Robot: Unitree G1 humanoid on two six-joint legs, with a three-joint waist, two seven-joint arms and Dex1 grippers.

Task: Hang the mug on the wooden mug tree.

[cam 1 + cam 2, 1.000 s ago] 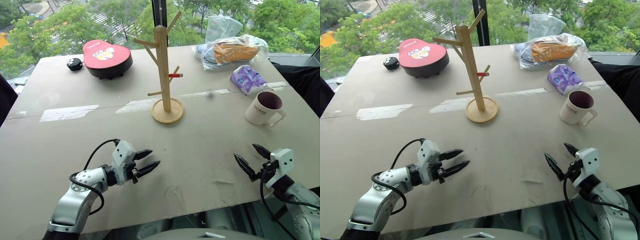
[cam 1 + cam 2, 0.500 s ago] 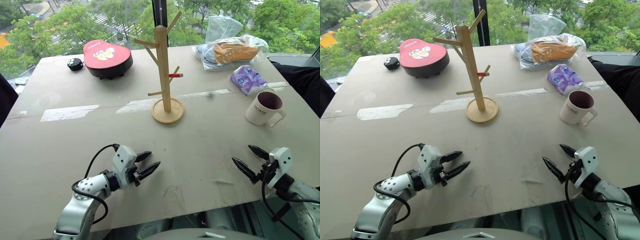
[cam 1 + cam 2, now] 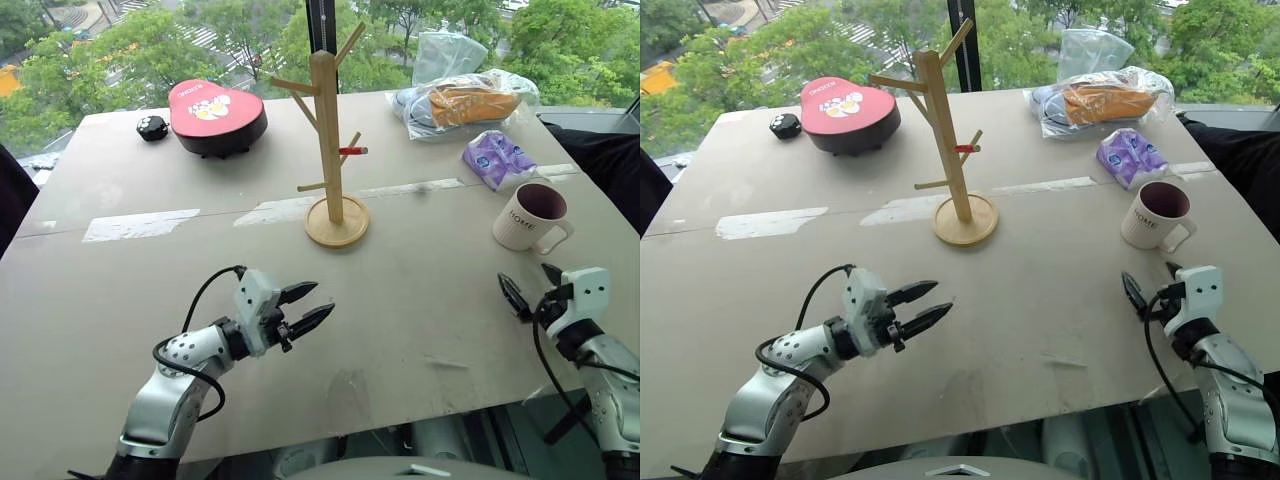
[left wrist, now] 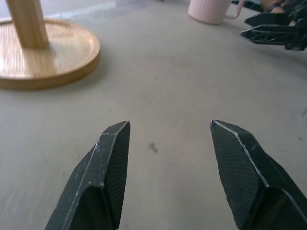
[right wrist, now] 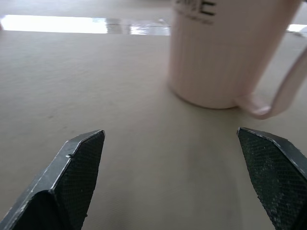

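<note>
Your cream-white ceramic mug with the maroon inside (image 3: 528,215) stands upright on the grey bench (image 3: 420,290), at its right side, with the loop handle turned toward the near right edge and the dark "HOME" lettering on the side facing you. It hangs on nothing and nothing touches it.

Your right tool (image 3: 528,285) sits just short of the mug on the near side, aimed at it, both black fingers spread wide and empty; in the right wrist view the mug (image 5: 230,52) stands beyond the gap between the fingertips (image 5: 81,153).

The tall light-wood mug tree (image 3: 332,140) stands on its round disc base near the bench's middle, well left of the mug, all pegs bare, one red-tipped.

Your left tool (image 3: 306,307) hovers over the near left of the bench, fingers apart, gripping nothing, pointing toward the right.

At the far edge lie a red heart-shaped box (image 3: 216,113), a small black object (image 3: 151,126), plastic bags (image 3: 460,95) and a purple packet (image 3: 497,158).
</note>
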